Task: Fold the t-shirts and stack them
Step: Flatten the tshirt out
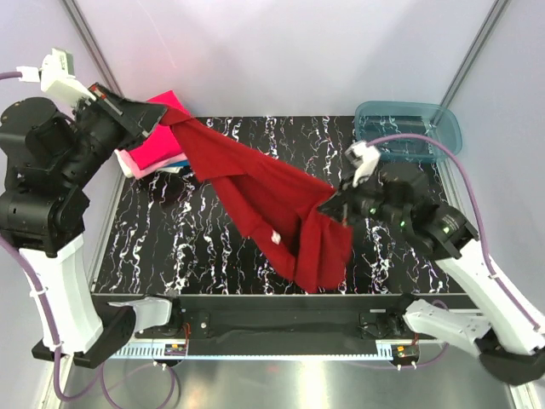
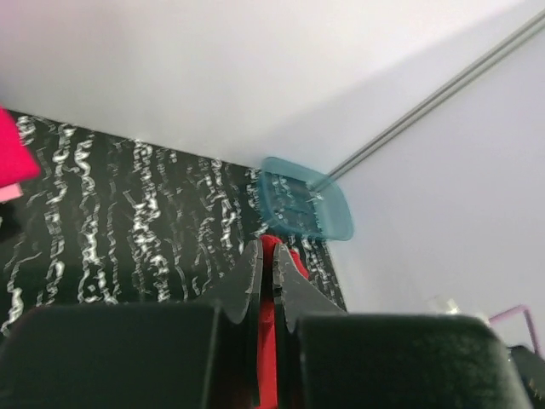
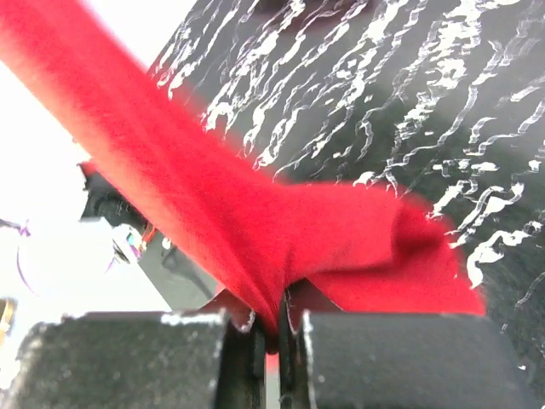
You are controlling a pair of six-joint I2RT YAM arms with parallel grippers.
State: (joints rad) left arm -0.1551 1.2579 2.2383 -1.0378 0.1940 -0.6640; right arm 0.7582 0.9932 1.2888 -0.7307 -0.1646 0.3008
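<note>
While both arms grip it, the plain dark red short-sleeved cloth t-shirt [image 1: 255, 183] hangs stretched above the black white-veined tabletop [image 1: 170, 247].
Leftmost, the left gripper [image 1: 152, 115] is pinched tight on one end, near the folded magenta-pink shirts [image 1: 157, 149]; rightward, the right gripper [image 1: 336, 204] is clamped just as tight on a bunched fold, the rest drooping toward the table. Looks like the spreading-out step; next it wants laying flat, both ends lowered together.

Bench [image 1: 213, 247] is black with white marble-ish veins. 2 things I can see sitting flat on it: a teal see-through tub [image 1: 409, 128] in the far right corner, and a folded tee stack [image 1: 157, 149], magenta on top, far left.
</note>
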